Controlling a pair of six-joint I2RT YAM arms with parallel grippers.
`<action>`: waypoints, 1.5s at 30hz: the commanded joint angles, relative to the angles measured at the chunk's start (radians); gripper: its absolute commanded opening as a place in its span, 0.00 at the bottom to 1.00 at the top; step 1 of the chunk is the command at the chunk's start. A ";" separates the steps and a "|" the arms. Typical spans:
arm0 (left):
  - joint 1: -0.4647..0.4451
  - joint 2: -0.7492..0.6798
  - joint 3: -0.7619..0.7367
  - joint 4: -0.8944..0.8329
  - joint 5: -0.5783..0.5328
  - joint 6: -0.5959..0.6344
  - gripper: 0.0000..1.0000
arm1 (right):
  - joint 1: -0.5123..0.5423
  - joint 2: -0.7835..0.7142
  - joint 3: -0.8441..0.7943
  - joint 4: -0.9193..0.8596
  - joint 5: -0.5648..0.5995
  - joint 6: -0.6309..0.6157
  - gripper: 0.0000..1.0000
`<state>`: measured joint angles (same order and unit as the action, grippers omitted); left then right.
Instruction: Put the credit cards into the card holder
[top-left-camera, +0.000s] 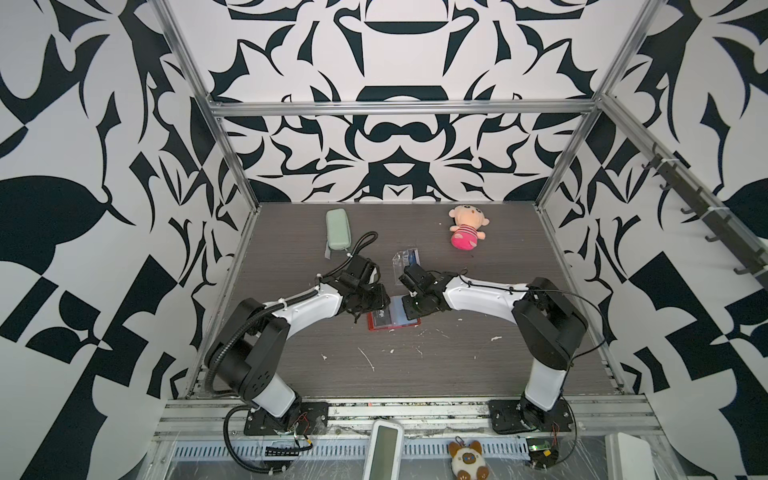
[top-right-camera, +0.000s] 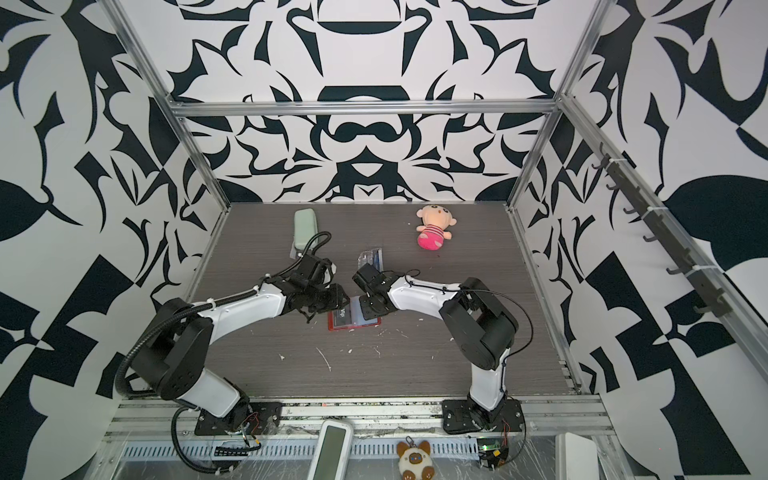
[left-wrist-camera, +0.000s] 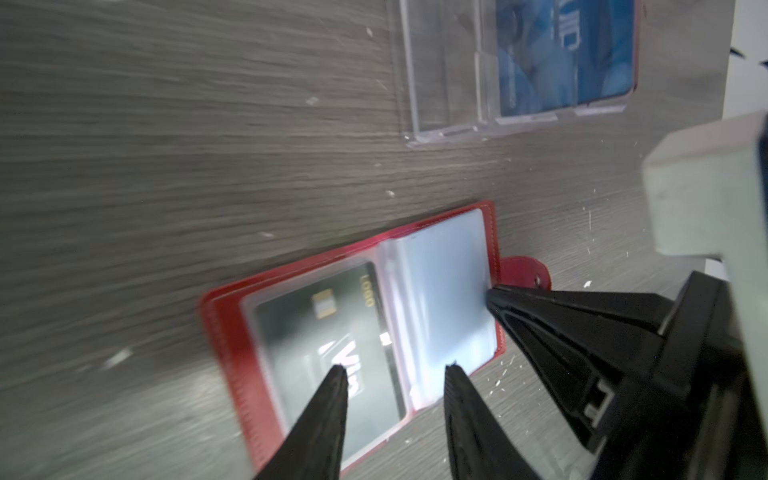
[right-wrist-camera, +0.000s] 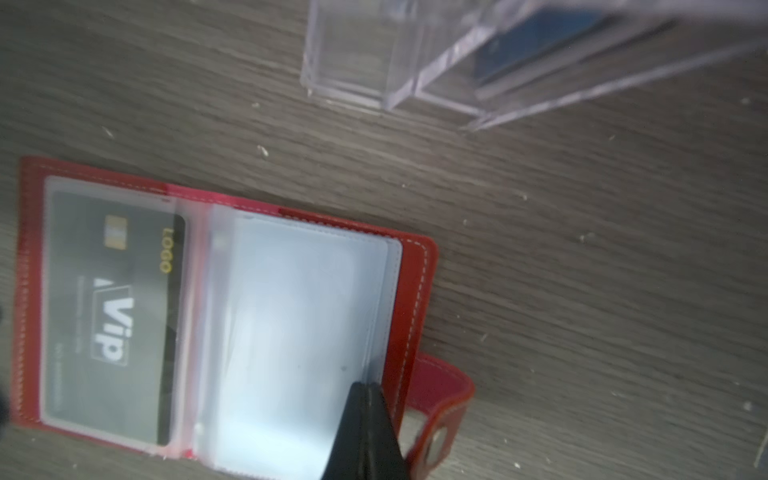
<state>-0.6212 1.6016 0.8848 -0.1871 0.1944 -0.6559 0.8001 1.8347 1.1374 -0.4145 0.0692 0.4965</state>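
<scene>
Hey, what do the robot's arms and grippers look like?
Both arms: white shells, black joints. The left arm carries a ribbed black hose; the right arm a thin black cable. The left gripper and right gripper have slim tapered black fingers.

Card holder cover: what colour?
Red card holder, pale stitching; shows best in the right wrist view.

Setting: we class this as a robotics laboratory test cell.
Enclosure: we see an aluminium profile frame (top-left-camera: 399, 109) lined with wall panels (top-left-camera: 83, 174) printed in a bold black-and-white pattern.
Mounting: we see the left arm base (top-left-camera: 286, 415) and the right arm base (top-left-camera: 525, 415) fixed on black plates to a slotted metal rail (top-left-camera: 407, 411).
Surface: we see a grey wood-grain surface (top-left-camera: 478, 365) marked with white flecks.
Wiring: we see exposed cables (top-left-camera: 232, 440) and a bare circuit board (top-left-camera: 540, 449) with a lit green lamp.
Props: we see a plush doll (top-left-camera: 465, 227) and a plush cat (top-left-camera: 464, 459).
</scene>
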 joint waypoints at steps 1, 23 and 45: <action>-0.005 0.045 0.023 0.030 0.041 -0.007 0.42 | 0.000 0.000 -0.011 -0.017 0.017 -0.004 0.00; -0.008 0.182 0.047 0.122 0.157 -0.046 0.34 | 0.001 0.009 -0.030 0.005 -0.002 0.007 0.00; -0.011 0.228 0.059 0.178 0.222 -0.081 0.12 | 0.000 0.001 -0.046 0.022 -0.012 0.018 0.00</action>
<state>-0.6277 1.8099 0.9276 -0.0189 0.3973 -0.7292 0.8001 1.8332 1.1213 -0.3920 0.0647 0.5018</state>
